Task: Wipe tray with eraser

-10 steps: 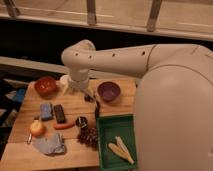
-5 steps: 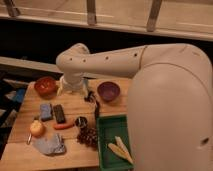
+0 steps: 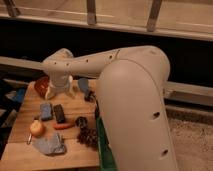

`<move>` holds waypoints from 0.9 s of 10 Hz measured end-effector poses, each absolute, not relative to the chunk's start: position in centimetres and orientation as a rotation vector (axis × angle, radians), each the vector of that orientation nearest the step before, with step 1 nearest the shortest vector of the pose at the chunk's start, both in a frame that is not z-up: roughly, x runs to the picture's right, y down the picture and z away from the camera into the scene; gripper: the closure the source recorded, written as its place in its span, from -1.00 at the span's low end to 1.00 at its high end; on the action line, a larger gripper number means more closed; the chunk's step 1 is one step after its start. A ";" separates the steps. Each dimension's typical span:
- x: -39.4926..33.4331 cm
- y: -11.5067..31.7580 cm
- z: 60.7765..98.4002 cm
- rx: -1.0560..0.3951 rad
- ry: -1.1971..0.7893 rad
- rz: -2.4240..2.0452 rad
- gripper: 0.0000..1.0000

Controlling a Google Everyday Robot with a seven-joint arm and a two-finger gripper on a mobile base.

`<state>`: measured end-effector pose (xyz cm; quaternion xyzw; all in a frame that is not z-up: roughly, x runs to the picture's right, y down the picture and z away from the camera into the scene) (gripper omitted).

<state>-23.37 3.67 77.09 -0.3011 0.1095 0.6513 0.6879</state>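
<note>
At rear of table (image 3: 75, 106), arm (image 3: 90, 62): reaches left, elbow bent down; gripper (image 3: 56, 94) beside bowl (image 3: 41, 86).
Grip: open, empty.
Eraser (image 3: 59, 113): flat, nearer front, long axis front-to-back.
Tray (image 3: 101, 145): mostly hidden behind arm.

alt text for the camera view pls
A white robot arm fills the right of the frame and reaches over a wooden table, its gripper above the table's far side. The dark eraser lies beside a blue block; the green tray is mostly hidden behind the arm.
</note>
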 end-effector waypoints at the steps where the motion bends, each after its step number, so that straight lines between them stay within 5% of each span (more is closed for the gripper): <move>1: -24.0 3.9 77.6 -0.679 0.246 1.443 -0.60; 9: -25.1 5.1 79.0 -0.712 0.246 1.366 -0.60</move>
